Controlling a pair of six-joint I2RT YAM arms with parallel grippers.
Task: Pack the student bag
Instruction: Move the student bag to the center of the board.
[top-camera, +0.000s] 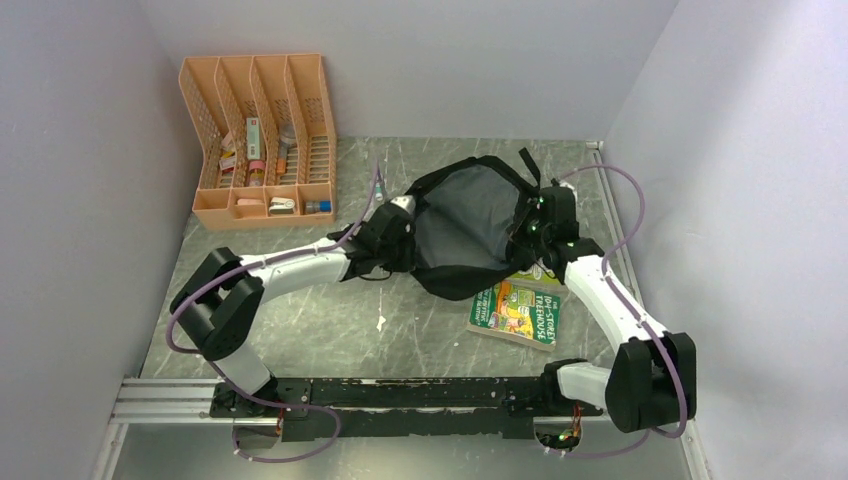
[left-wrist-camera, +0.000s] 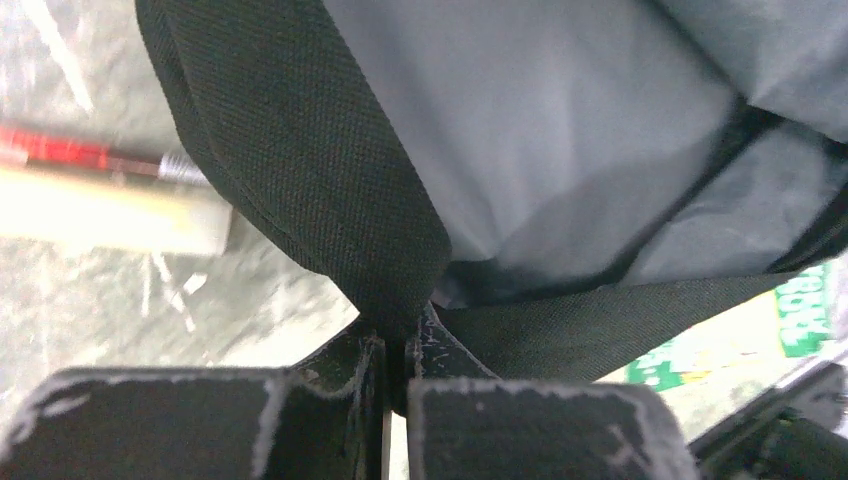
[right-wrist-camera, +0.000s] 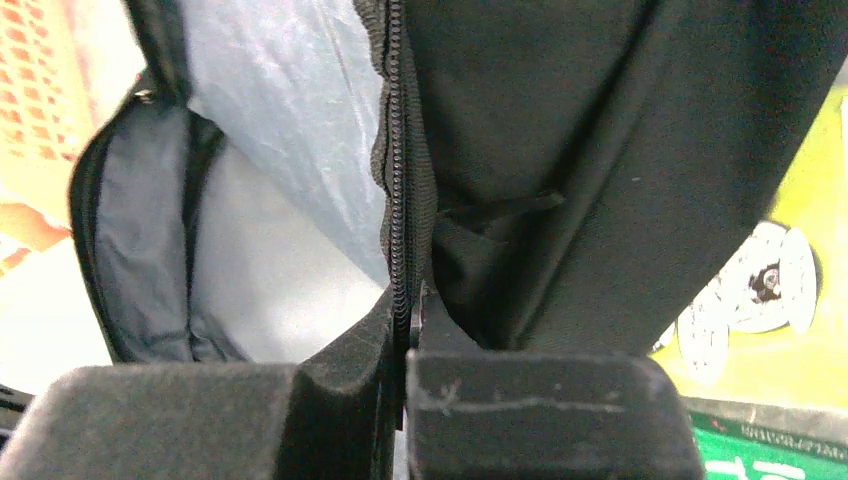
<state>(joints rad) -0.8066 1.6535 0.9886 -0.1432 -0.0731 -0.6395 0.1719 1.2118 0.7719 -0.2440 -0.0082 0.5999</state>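
We are working on a grey marbled table. The student bag, a large black soft fabric backpack with grey lining and a zipper, is lying at its middle toward the far side, with its mouth gaping upward. We are seeing only bare lining inside, so we are judging the packing as barely begun: the mouth is being held open and everything else is waiting outside.

At the far left an orange mesh desk organiser is standing. A green and yellow paperback book is lying on the near side of the bag, partly tucked under its near right edge.

Our left gripper is pinching the black woven rim on the bag's left side, its jaws clamped on the fabric. Our right gripper is clamped on the zipper edge at the right. Small stationery pieces are sitting in the organiser's slots.

As we are judging it, loading the book and stationery and then zipping up are what is left.
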